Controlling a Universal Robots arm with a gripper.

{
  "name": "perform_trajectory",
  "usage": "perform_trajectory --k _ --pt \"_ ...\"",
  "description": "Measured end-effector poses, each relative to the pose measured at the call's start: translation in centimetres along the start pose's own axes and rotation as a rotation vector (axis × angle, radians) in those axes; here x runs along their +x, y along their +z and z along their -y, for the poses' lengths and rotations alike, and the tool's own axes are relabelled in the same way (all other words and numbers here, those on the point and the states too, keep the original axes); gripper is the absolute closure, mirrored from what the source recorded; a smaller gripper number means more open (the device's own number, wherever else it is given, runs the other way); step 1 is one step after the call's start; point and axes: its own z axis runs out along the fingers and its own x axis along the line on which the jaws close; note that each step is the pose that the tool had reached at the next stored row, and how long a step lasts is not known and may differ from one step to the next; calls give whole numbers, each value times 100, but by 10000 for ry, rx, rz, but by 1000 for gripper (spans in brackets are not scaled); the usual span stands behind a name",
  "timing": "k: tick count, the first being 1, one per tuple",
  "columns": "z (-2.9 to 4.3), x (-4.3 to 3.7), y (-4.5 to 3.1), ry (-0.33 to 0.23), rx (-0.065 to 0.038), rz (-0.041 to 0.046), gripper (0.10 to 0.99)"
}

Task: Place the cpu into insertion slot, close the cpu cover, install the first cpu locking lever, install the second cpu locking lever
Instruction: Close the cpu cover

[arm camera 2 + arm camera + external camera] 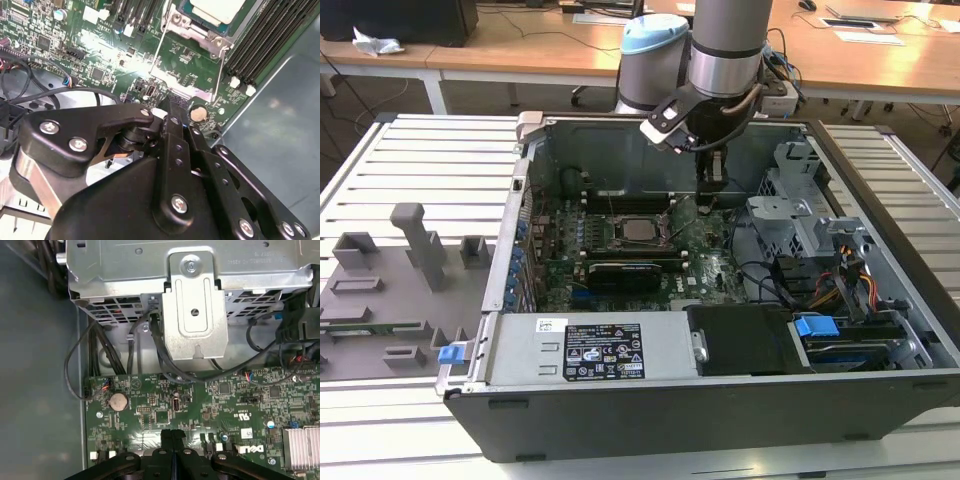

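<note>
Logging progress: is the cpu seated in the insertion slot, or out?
In: the cpu lies flat inside the insertion slot, within its silvery rim, in the exterior view.

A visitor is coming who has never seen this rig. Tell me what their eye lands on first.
The open computer case dominates the exterior view, with the robot arm reaching down into it. Its shut claw hangs over the green circuit board, just to the exterior view's right of the insertion slot, where the cpu sits pale in its silvery rim.
</note>
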Motion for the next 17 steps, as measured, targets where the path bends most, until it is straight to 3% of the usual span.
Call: perform_trajectory --k 7,11,12,13,15,16,17 --pt "-42 2 124 32 77 10 980" --pt "-43 2 128 33 96 13 980" --pt "-45 3 131 33 288 25 980" --pt "-49 3 133 36 561 44 980" --pt "-57 3 135 37 938 72 980" --pt "-62 4 136 36 1197 90 980" --pt "-66 4 137 39 1389 103 980"
